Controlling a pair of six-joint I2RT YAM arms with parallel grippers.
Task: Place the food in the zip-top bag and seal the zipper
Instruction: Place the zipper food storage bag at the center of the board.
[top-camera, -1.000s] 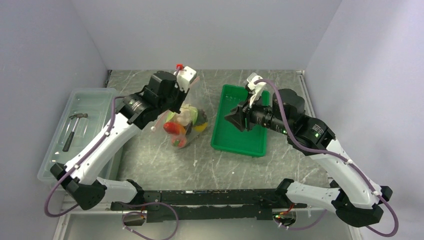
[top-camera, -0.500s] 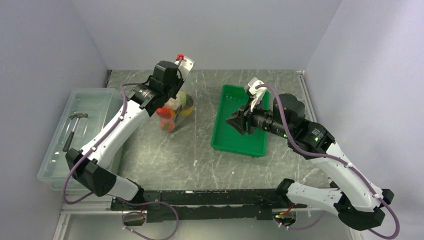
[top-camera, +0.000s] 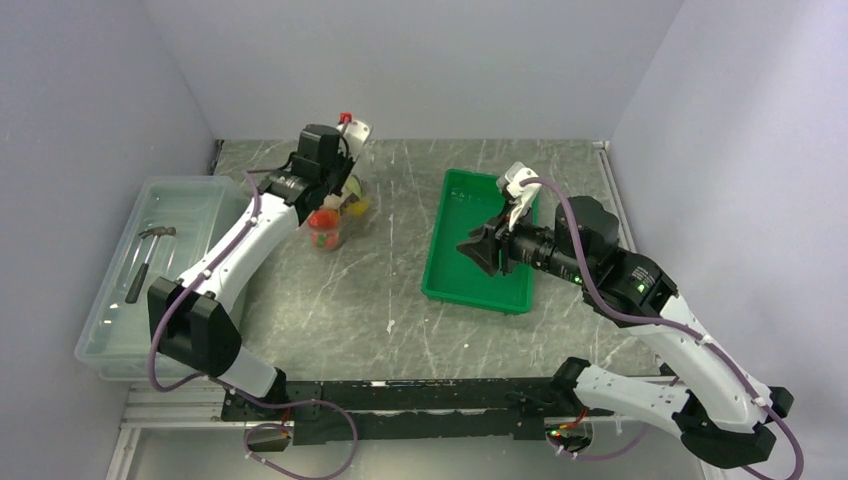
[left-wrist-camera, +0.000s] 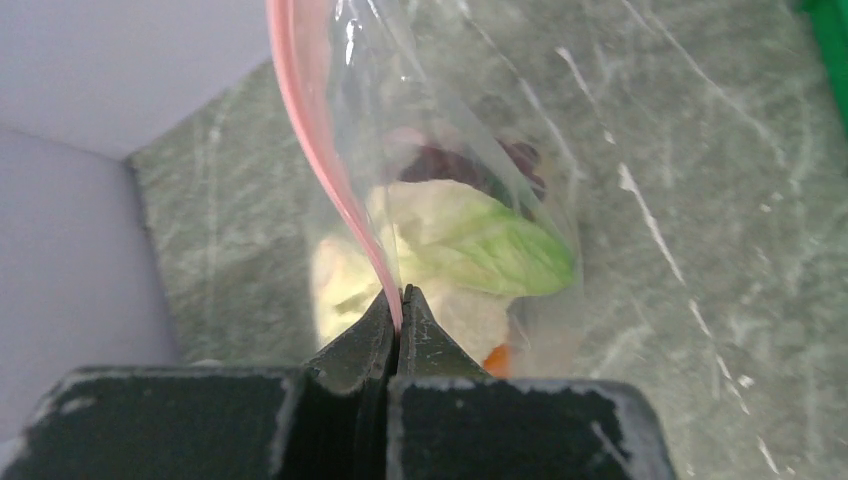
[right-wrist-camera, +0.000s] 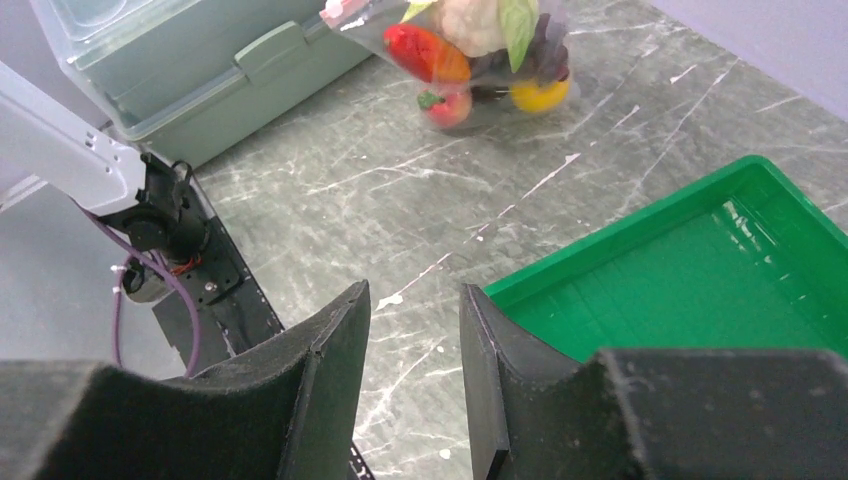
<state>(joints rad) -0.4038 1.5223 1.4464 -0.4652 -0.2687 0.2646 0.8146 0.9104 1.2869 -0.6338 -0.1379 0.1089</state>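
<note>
Table (top-camera: 400, 300): grey marbled top, lying beneath both grippers.

Translucent bin (top-camera: 185, 215): well to the left of the left gripper (left-wrist-camera: 398, 300), with a hammer (top-camera: 148, 260) lying inside.

Green tray (right-wrist-camera: 700, 300): directly below and ahead of the right gripper (right-wrist-camera: 415, 300); seen from above, that gripper sits over the tray's left half. The right gripper is released, its jaws standing apart with nothing between them.

Zip-top bag (left-wrist-camera: 450, 120): hangs from the left gripper, off beyond the right gripper's tips on the far side of a stretch of table. The left gripper is clenched, jaws pressed together on the bag's mouth edge. Whether the bag's bottom touches the table cannot be told.

Food, all inside the bag, below the left gripper's grasp:
- pale green-white leafy vegetable (left-wrist-camera: 470, 240), nearest the jaws;
- dark purple grape bunch (left-wrist-camera: 455, 165), behind the leaf;
- red tomato-like piece (right-wrist-camera: 410, 50), on the bin side;
- orange-yellow fruit (right-wrist-camera: 540, 95), at the bottom corner on the tray side;
- small reddish piece (right-wrist-camera: 447, 105), lowest in the bag.

Zipper (left-wrist-camera: 310, 130): pink strip running up from between the left jaws, pinched there. Whether it is sealed along its length cannot be told.
</note>
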